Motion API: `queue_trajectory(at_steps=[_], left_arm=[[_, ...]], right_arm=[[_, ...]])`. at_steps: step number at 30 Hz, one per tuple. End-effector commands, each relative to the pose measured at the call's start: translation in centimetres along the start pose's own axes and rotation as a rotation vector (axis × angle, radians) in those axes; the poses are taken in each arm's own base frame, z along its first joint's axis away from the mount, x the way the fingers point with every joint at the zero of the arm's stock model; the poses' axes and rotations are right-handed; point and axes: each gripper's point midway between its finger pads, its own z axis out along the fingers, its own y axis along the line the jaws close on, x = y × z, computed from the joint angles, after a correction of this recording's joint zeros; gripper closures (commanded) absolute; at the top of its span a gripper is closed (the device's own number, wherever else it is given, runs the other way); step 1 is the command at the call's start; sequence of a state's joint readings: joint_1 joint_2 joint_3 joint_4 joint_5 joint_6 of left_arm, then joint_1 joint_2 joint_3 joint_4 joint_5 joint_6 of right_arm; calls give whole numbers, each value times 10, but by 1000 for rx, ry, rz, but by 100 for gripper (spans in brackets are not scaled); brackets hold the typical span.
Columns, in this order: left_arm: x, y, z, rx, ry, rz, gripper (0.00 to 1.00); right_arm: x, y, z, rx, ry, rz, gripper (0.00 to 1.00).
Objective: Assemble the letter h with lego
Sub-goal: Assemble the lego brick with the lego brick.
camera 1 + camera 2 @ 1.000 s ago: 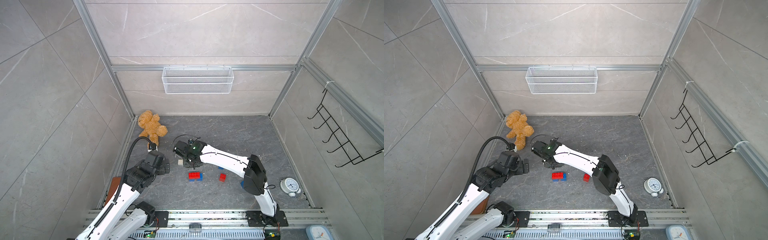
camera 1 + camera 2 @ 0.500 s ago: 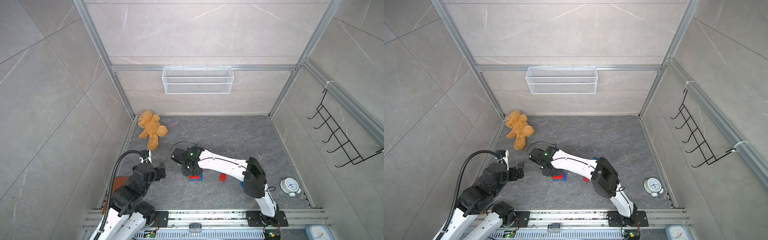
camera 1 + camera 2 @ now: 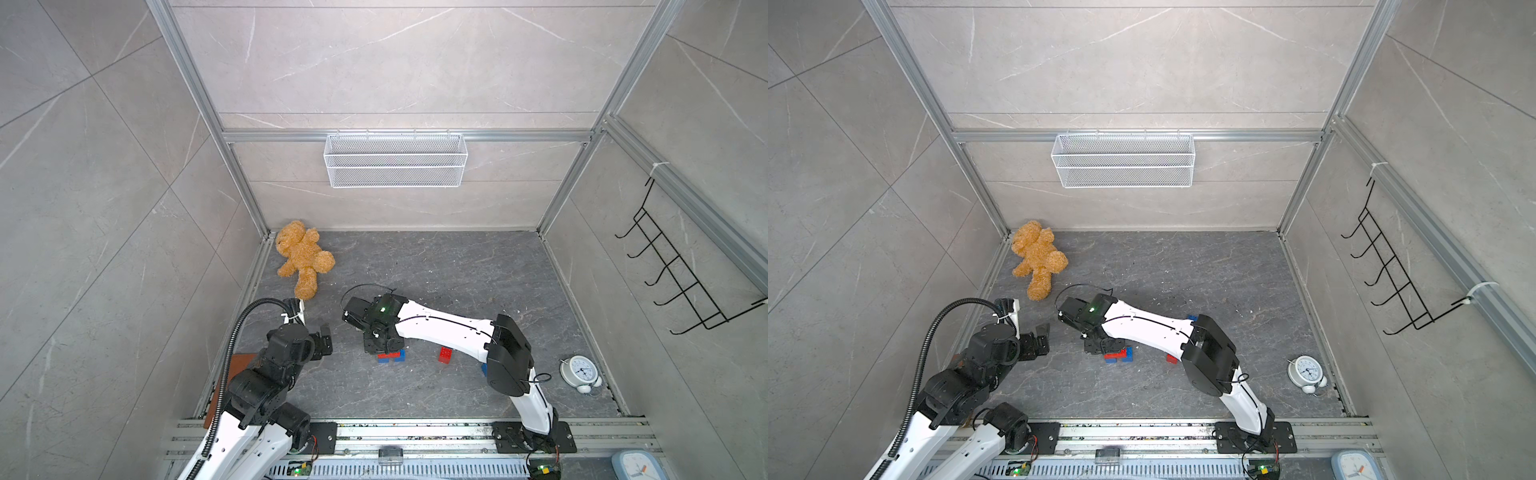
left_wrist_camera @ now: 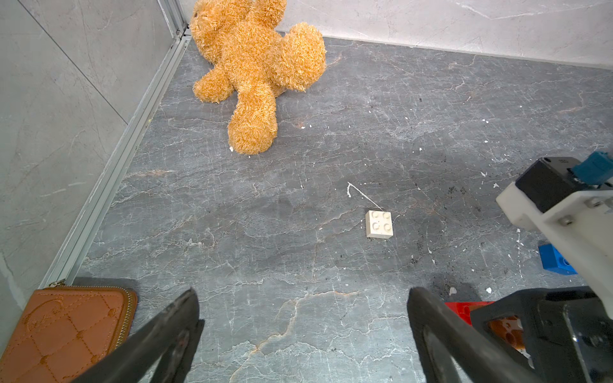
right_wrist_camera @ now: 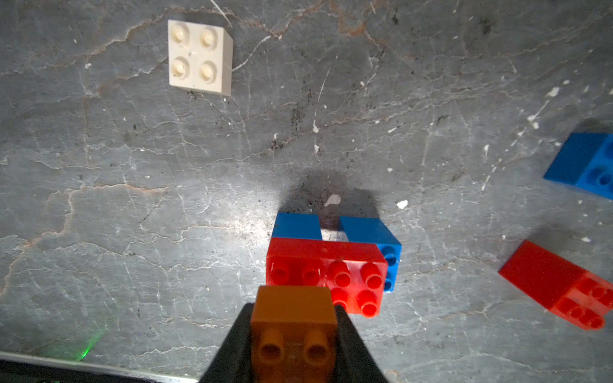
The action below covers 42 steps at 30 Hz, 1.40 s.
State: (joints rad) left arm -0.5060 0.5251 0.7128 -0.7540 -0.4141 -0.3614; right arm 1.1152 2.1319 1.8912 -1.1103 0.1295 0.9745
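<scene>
My right gripper (image 5: 293,308) is shut on a brown brick (image 5: 293,328), studs facing the wrist camera. It hangs just over one end of a long red brick (image 5: 326,275) that bridges two blue bricks (image 5: 297,225). In both top views this stack (image 3: 390,356) (image 3: 1119,355) peeks out from under the right gripper (image 3: 384,343). A white brick (image 4: 379,224) lies apart on the floor. A loose red brick (image 3: 446,355) and a loose blue brick (image 5: 587,165) lie to the right. My left gripper (image 4: 303,293) stands open and empty, left of the stack.
A tan teddy bear (image 3: 303,257) lies in the back left corner. By the left wall lies a brown wallet (image 4: 63,331). A white alarm clock (image 3: 579,370) stands at the front right. A wire basket (image 3: 395,160) and a hook rack (image 3: 681,282) hang on the walls.
My right gripper has carried the brown brick toward the front, from beside the white brick to over the red and blue stack. The left gripper has stayed in about the same place, still open.
</scene>
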Motion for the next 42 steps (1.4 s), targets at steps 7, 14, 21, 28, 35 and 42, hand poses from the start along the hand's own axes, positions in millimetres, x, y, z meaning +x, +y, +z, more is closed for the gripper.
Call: queue_trajectory(at_steps=[7, 14, 21, 28, 35, 42], left_arm=[[-12, -2, -3, 5, -44, -1, 1], [-16, 6, -7, -31, -65, -12, 1], [-17, 6, -8, -29, -68, -13, 1], [-16, 6, -7, -31, -63, -10, 1], [-16, 6, -7, -31, -62, -10, 1], [-18, 11, -8, -58, -74, -11, 1]], right_arm=[[-1, -2, 7, 37, 10, 31, 100], [-1, -3, 11, 46, 15, 39, 100], [4, -7, 16, 52, 26, 48, 100], [7, -7, 21, 44, 30, 50, 100], [9, -13, 28, 71, 28, 44, 100], [15, -20, 39, 115, 19, 47, 100]])
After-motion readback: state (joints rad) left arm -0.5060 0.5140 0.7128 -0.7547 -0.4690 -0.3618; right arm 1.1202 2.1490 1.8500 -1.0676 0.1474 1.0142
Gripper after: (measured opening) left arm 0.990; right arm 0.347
